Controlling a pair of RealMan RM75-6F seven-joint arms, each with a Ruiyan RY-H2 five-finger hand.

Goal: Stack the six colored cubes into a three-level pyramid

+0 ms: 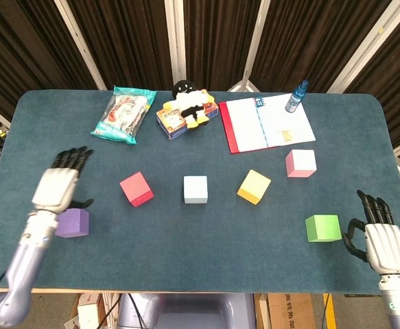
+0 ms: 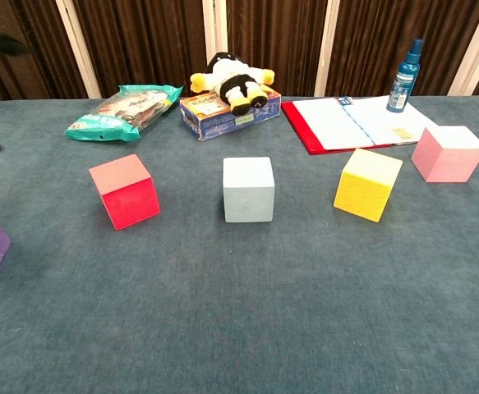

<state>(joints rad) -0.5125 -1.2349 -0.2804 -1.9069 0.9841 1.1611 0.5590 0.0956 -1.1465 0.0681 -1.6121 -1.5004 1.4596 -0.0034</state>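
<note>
purple cube [image 1: 72, 223] | red cube [image 1: 136, 188] | pale-blue cube [image 1: 195, 189] | yellow cube [image 1: 254, 186] | pink cube [image 1: 300, 163] | green cube [image 1: 323, 227] | all apart, unstacked

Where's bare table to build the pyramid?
Widest bare patch: the near strip in front of the red cube, blue cube and yellow cube, between the purple cube and green cube. The far edge is crowded: snack bag, plush, binder, spray bottle.

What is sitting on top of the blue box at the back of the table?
A black, white and yellow plush toy lies across the box, covering much of its top. Whatever is printed beneath it cannot be seen.
</note>
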